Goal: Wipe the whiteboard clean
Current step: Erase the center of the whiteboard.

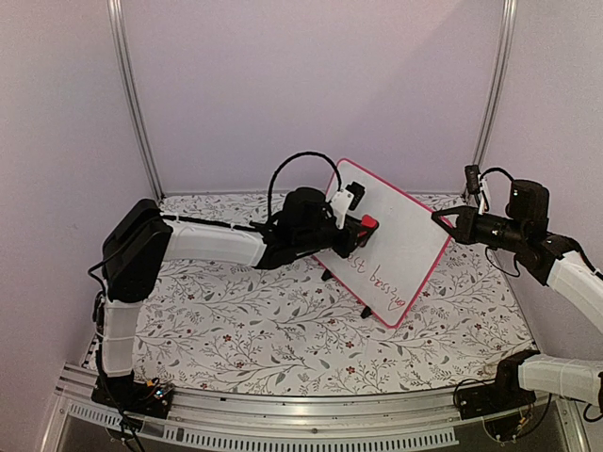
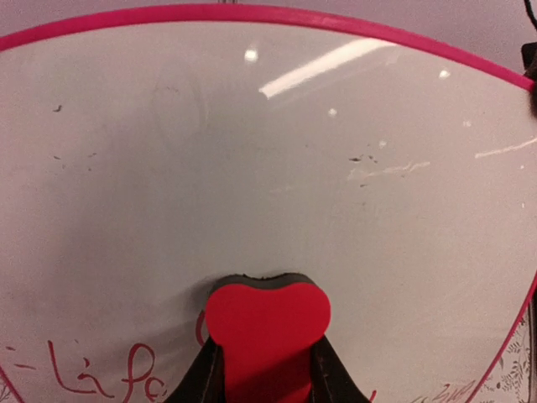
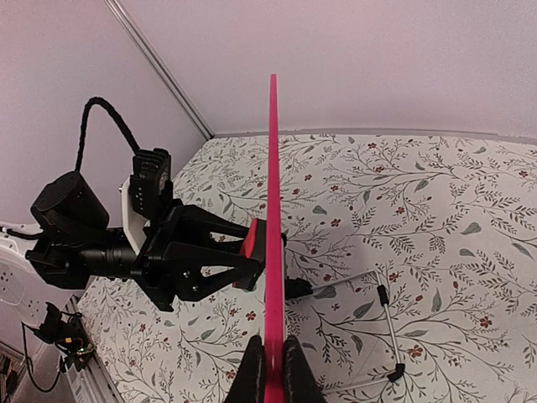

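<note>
From above, the whiteboard (image 1: 400, 235) stands tilted over the right half of the desk (image 1: 245, 330), between its middle and its right edge. Whether its black feet (image 1: 366, 312) touch the cloth cannot be told. Red writing (image 1: 382, 282) runs along its lower edge. The left fingers (image 1: 353, 229) pinch a red eraser (image 1: 369, 222) that lies against the board's face. The right fingers (image 1: 441, 218) are closed on the board's right-hand frame.

In the left wrist view, the eraser (image 2: 267, 323) sits clamped between the two dark fingers (image 2: 200, 379), its front flat on the whiteboard (image 2: 252, 168). Red writing (image 2: 101, 382) shows in the lower left, just beside the eraser, and the board above it is nearly clean, with faint specks.

In the right wrist view, the whiteboard (image 3: 273, 193) appears edge-on as a thin pink line. The right fingers (image 3: 253, 374) squeeze its frame from both sides. To the board's left, the left fingers (image 3: 214, 252) hold the eraser (image 3: 249, 241) against it.
</note>
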### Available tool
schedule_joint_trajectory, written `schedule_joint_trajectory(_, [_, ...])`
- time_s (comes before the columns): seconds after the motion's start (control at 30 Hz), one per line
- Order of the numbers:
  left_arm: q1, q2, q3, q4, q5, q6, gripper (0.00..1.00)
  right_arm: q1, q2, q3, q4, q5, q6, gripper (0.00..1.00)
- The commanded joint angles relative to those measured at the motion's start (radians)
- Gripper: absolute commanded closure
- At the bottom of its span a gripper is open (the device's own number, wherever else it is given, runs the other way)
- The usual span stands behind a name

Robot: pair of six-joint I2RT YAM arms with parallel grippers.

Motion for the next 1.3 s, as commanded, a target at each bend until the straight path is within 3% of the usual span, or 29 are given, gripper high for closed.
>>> schedule_joint_trajectory(0.0, [-0.017,0.000,-0.038,-0.092,-0.029,-0.006,0.98,0.030,0.005,-0.015,-0.040,-0.119,-0.029,1.00])
schedule_joint_trajectory(1.27, [0.038,-0.036,-0.100,-0.098,-0.084,-0.005,0.99,0.031,0.021,-0.009,-0.041,-0.122,-0.030,1.00])
